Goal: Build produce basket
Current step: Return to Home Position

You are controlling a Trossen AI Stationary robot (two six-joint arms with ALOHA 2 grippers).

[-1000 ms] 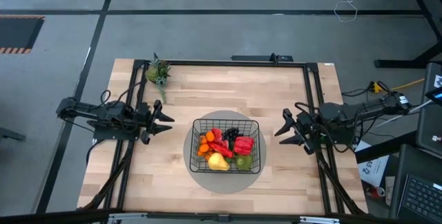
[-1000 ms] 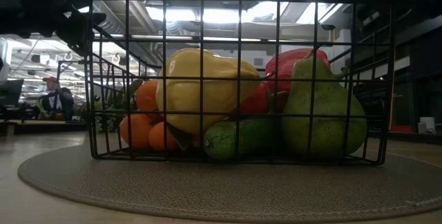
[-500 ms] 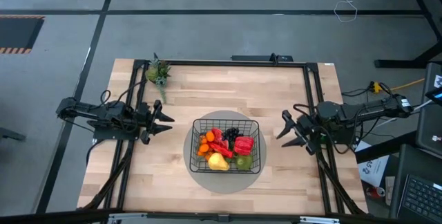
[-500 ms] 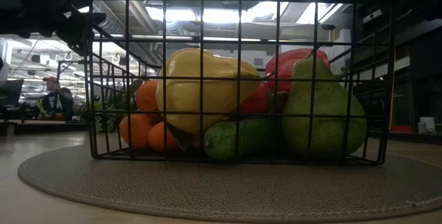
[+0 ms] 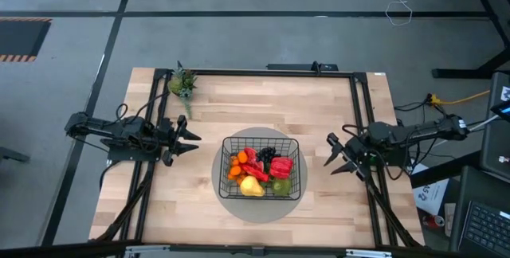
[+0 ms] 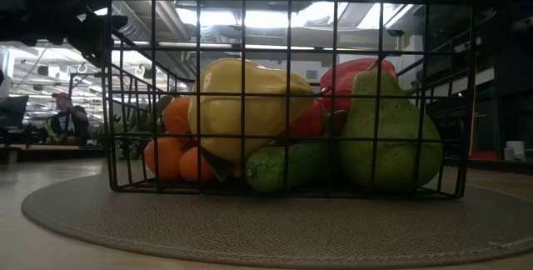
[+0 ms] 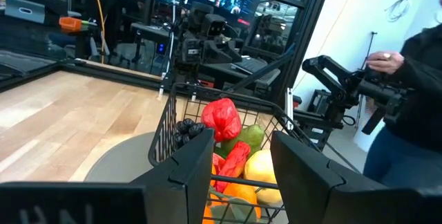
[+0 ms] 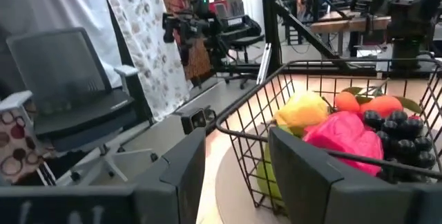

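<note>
The black wire basket (image 5: pixel 261 167) stands on a round grey mat (image 5: pixel 231 204) near the middle of the table. It holds the produce: a red pepper (image 5: pixel 280 166), dark grapes (image 5: pixel 265 154), red chilies (image 5: pixel 250 163), oranges (image 5: pixel 237 161), a yellow fruit (image 5: pixel 252 185) and a green pear (image 5: pixel 281 185). The low view adds a green cucumber (image 6: pixel 287 167). My left gripper (image 5: pixel 194 141) hovers open to the basket's left. My right gripper (image 5: pixel 333 157) hovers open to its right. Neither touches anything.
A leafy green sprig (image 5: pixel 182 84) lies at the table's far left corner. Bare wood shows around the mat on every side. In the left wrist view a person (image 7: pixel 407 79) stands beyond the table's right edge. Another person (image 6: pixel 67 120) sits far off in the low view.
My right gripper has drawn back toward the table's right edge and a little toward the near edge, staying open. The left arm, the basket and the produce have kept still.
</note>
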